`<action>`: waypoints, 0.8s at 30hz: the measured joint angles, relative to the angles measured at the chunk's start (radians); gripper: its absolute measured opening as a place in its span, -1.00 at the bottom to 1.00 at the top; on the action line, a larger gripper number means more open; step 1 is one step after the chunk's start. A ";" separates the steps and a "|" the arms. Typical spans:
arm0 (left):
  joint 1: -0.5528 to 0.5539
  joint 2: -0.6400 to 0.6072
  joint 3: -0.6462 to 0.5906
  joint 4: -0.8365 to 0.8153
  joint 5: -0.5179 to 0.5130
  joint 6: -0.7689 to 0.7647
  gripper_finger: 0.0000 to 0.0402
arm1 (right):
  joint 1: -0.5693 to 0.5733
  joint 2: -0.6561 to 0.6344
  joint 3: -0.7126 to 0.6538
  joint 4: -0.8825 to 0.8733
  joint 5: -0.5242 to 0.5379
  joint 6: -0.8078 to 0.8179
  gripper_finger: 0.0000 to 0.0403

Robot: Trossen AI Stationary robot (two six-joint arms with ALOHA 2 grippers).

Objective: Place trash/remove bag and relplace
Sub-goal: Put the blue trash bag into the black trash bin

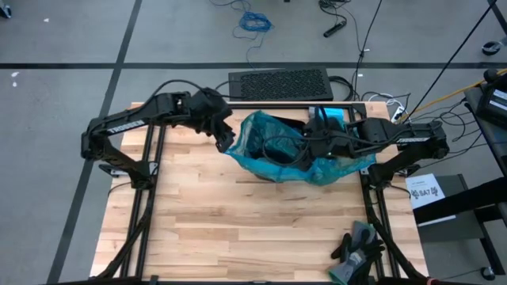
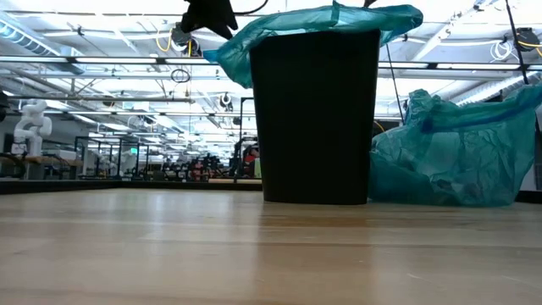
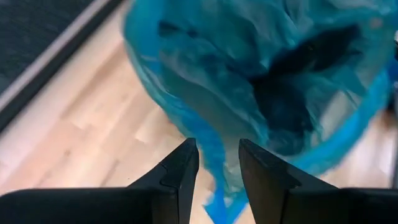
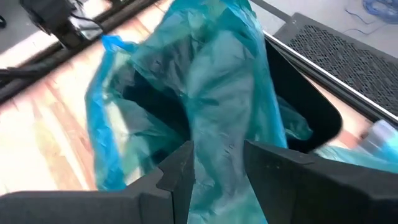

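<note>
Gloves (image 1: 356, 245) lay idle at the surface's (image 1: 238, 229) near right corner. Toward the far edge stood the black bin (image 2: 315, 119), its teal liner (image 1: 265, 138) draped over the rim. Left gripper (image 1: 224, 136) at one side, right gripper (image 1: 310, 142) over the other, jaws parted, apparently spreading it. Trash was not visible; a filled bag (image 2: 449, 152) slumped beside.

The bin (image 1: 273, 150) stands on the table (image 1: 238, 229) toward 12 o'clock from its middle, with a bag (image 2: 326, 21) draped over its rim. A second bag (image 2: 453, 152) lies on the table at the bin's 3 o'clock, touching it. The left gripper (image 1: 226, 141) is at the bin's 9 o'clock rim; the right gripper (image 1: 313, 142) is over its 3 o'clock rim. Gloves (image 1: 356, 249) lie at the table's 5 o'clock corner. A mat (image 1: 279, 84) lies on the floor beyond the table at 12 o'clock.
</note>
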 joint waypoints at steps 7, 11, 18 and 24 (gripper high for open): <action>0.072 0.008 0.000 0.044 0.016 0.050 -0.40 | -0.047 0.000 0.000 -0.134 -0.007 0.082 -0.34; 0.142 0.030 0.000 0.134 0.143 0.087 -0.40 | -0.104 0.000 0.000 -0.089 -0.085 0.023 -0.34; 0.242 0.037 0.000 0.153 0.308 0.207 -0.40 | -0.192 0.000 0.000 -0.009 -0.194 -0.091 -0.34; 0.282 0.066 0.000 0.157 0.408 0.298 -0.40 | -0.226 0.000 0.000 -0.016 -0.217 -0.135 -0.34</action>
